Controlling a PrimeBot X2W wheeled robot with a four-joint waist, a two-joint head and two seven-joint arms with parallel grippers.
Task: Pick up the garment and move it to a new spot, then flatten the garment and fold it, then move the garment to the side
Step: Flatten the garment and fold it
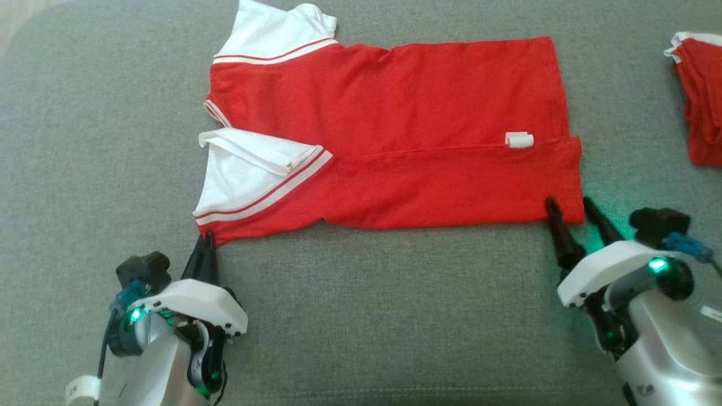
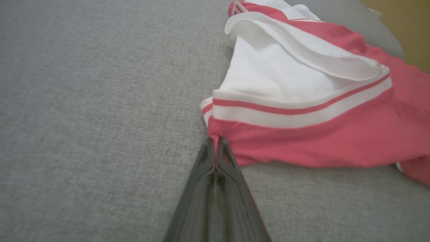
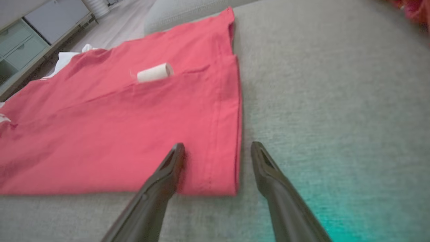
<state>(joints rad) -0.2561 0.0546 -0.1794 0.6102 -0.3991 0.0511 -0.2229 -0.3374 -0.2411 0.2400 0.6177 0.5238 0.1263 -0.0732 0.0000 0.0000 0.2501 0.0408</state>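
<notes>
While a grey cushion (image 1: pixel 361 316) carries everything in the head view, the right wrist view looks past its rounded far edge to a pale floor (image 3: pixel 124 20) and a cabinet (image 3: pixel 30 37) with drawers at the upper left of the frame. One red garment (image 1: pixel 395 113) with white, red-striped shoulders lies partly folded across the upper middle, and one rolled white label (image 1: pixel 519 139) rests on it towards its right end. At the lower left the left arm (image 1: pixel 186 304) reaches up to the garment's lower left corner, jaws pressed together on the red hem there. At the lower right the right arm (image 1: pixel 609 270) slants in, jaws wide, one finger (image 3: pixel 168 168) over the cloth and the other on the cushion just beside the hem. A second red garment (image 1: pixel 702 96) lies bunched at the upper right edge. Two arms, two garments, one label.
</notes>
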